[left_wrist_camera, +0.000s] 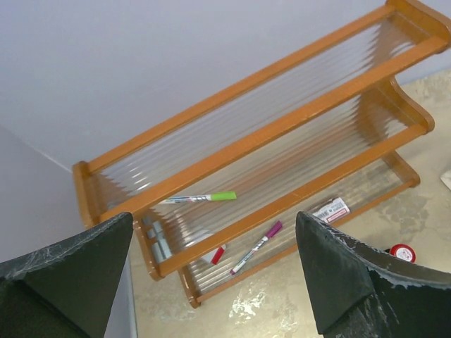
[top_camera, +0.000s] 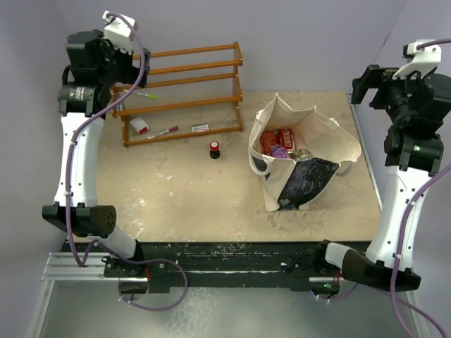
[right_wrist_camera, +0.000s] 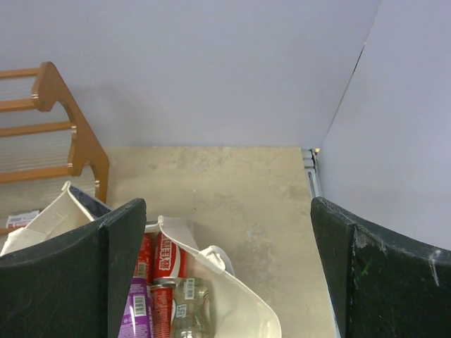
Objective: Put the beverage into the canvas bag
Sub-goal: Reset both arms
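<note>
My right pincer [right_wrist_camera: 229, 204] is spread wide and has hold of nothing. It hangs raised above the far right side of the canvas bag [top_camera: 325, 138]. My left pincer [left_wrist_camera: 215, 218] is just as wide apart and just as empty, and it is held high, well to the left of the bag.

The bag lies on the surface [top_camera: 176, 190] with its mouth gaping open and its black printed panel [top_camera: 307, 182] on the near side. Inside the bag I see the drinks: red cans [right_wrist_camera: 167, 257], a purple can [right_wrist_camera: 134, 310] and a clear bottle [right_wrist_camera: 187, 303], packed close together.

Just left of the bag, apart from it, a small red-capped bottle [top_camera: 214, 149] stands upright on the surface. Further left of the bag and behind it is a wooden rack [top_camera: 184, 91]. A green marker [left_wrist_camera: 204, 198] lies on one of the rack's shelves, and a purple marker [left_wrist_camera: 256, 246] lies on a lower one.
</note>
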`<state>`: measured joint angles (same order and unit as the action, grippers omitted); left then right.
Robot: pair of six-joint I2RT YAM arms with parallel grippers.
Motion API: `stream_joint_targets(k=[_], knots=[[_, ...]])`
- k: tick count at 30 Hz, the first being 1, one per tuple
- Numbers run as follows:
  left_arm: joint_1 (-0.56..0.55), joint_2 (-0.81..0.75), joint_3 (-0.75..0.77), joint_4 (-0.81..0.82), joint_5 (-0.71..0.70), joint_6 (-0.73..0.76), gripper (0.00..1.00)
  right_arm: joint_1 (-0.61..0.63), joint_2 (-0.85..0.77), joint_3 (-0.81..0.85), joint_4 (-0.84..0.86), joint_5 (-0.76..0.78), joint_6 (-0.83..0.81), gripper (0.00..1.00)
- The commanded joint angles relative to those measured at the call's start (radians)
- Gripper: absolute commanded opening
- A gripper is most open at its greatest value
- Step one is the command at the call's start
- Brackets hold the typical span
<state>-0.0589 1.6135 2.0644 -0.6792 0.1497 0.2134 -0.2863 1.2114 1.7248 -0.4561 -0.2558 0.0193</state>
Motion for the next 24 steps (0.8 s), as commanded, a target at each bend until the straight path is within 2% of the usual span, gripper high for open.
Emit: stream_joint_targets(k=[1,10,24], knots=[[0.044,-0.065,-0.01,-0.011,0.093,-0.023,0.99,0.001,-0.056,-0.043,0.073,0.006,0.024,1.0],[0.167,-0.161,-0.075,-0.028,0.238,-0.046,0.99,0.002,-0.135,-0.127,0.14,0.045,0.059,1.0],[0.169,-0.169,-0.173,0.025,0.246,-0.039,0.99,0.002,-0.124,-0.143,0.143,0.032,0.061,1.0]])
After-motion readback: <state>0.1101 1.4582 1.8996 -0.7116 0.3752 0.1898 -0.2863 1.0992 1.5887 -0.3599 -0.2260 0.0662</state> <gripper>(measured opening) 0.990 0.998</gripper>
